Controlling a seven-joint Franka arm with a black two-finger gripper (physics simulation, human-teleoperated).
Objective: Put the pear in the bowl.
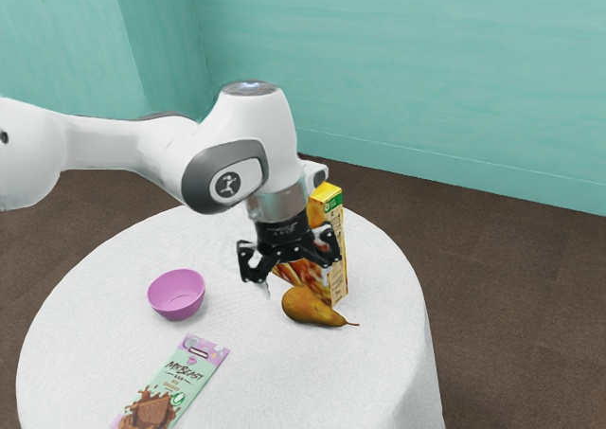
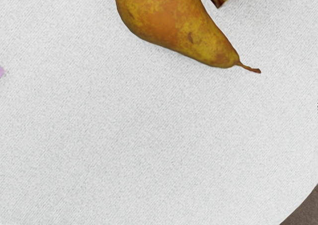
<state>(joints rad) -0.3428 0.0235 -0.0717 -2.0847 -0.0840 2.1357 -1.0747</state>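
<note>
Plainly, the pear (image 1: 308,308) lies on the table (image 1: 248,363), stem toward the exterior view's right.
Its long axis slants slightly nearer the camera stemward; a box (image 1: 338,259) crowds it, bowl (image 1: 177,298) well apart, gripper (image 1: 295,268) spread and empty above.

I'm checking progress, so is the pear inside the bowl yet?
No, the pear lies on the table, apart from the pink bowl.
</note>
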